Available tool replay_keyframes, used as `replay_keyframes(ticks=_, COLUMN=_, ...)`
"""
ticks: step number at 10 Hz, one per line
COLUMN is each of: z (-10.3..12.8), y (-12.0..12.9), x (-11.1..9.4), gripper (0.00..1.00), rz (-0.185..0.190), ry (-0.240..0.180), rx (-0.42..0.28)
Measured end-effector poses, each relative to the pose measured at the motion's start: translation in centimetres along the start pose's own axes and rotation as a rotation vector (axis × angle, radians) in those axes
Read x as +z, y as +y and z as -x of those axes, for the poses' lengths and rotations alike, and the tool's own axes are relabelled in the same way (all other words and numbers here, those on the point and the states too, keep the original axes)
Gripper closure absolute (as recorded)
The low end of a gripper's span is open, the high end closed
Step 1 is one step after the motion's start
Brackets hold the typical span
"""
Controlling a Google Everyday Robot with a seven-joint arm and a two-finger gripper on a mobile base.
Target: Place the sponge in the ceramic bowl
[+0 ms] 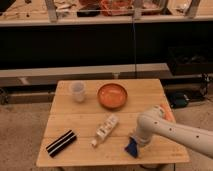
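- The small blue sponge [131, 149] is seen on the wooden tabletop [80, 112], right under the hand [135, 142]; whether it is grasped cannot be told.
- The shallow orange-brown ceramic bowl [112, 95], well beyond the hand, is seen empty.

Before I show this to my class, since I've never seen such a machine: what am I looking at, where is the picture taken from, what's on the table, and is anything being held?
The pale tube coming in from the right is the robot's single arm. It ends in a gripper, a two-finger clamp, which is low over the near right part of the wooden table.

There is only one picture. It looks down at the table from the front; where the camera is mounted is not known.

On the table are an orange-brown ceramic bowl at the back, a whitish plastic cup to its left, a white bottle-like thing lying in the middle, and a black block with pale stripes at the front left.

A blue sponge sits right at the gripper. Whether it is actually gripped cannot be told.
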Motion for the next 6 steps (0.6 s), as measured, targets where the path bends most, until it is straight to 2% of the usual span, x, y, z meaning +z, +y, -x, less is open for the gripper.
replay_keyframes(ticks=1, z=-0.03, y=0.02, x=-0.04, gripper=0.99, rz=0.000, ry=0.000, rx=0.001)
replay_keyframes(ticks=2, z=-0.02, y=0.06, x=-0.06, gripper=1.00, rz=0.001, ry=0.000, rx=0.002)
replay_keyframes(ticks=4, z=-0.03, y=-0.03, x=0.04, gripper=0.90, rz=-0.003, ry=-0.001, rx=0.007)
replay_keyframes(ticks=6, z=-0.23, y=0.03, x=-0.16, gripper=0.94, rz=-0.002, ry=0.005, rx=0.005)
